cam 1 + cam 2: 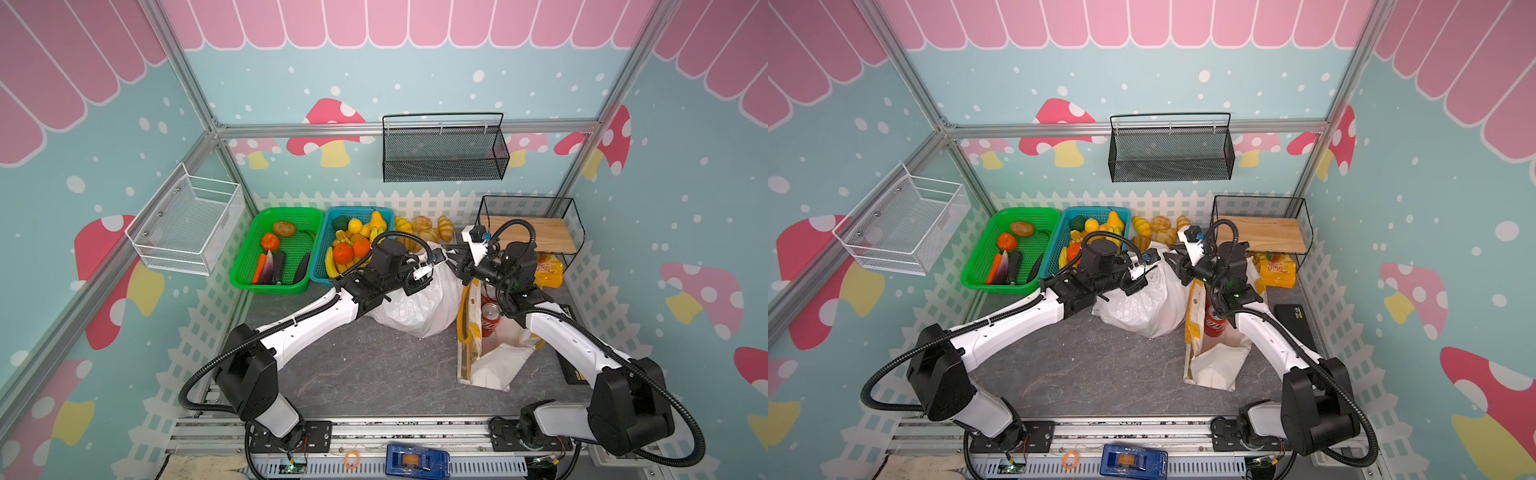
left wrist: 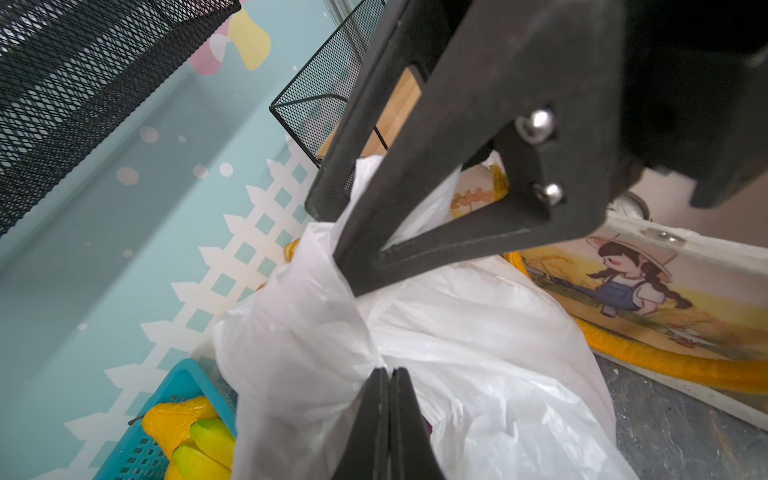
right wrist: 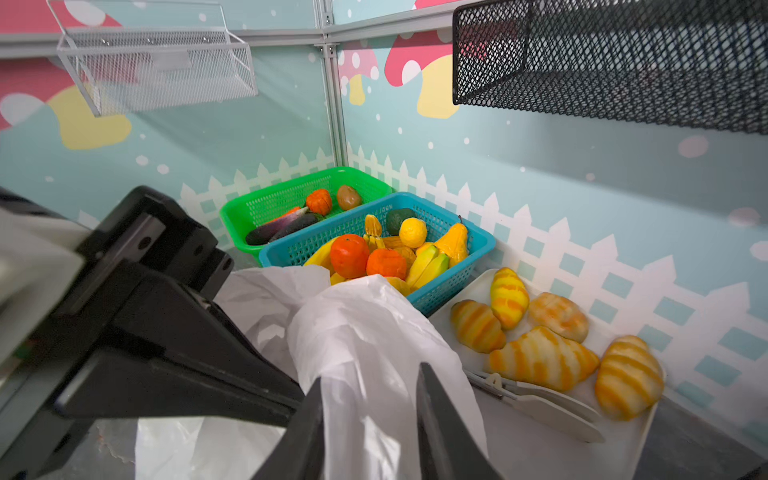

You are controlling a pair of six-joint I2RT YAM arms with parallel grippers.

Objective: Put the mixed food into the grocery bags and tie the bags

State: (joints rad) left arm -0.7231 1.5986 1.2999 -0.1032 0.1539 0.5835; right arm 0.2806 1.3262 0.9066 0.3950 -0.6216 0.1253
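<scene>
- While both arms reach in from the near edge of the grey table, their grippers meet almost tip to tip above the white plastic bag, which sits bulging toward the back of the table, near the blue basket of fruit.
- The left arm slants up from its base at the near left, its forearm stretched toward the bag and its wrist turned to the right.
- The left gripper has its jaws pressed together, pinching a gathered fold of the thin plastic, as the left wrist view shows.
- The right arm rises from the near right and passes over the tote, its wrist bent to the left.
- The right gripper has its fingers spread, and a twisted strip of the bag runs between them with a gap on either side.
- The tote, white with yellow handles, stands just right of the plastic bag and against it, and a red soda can shows inside.
</scene>
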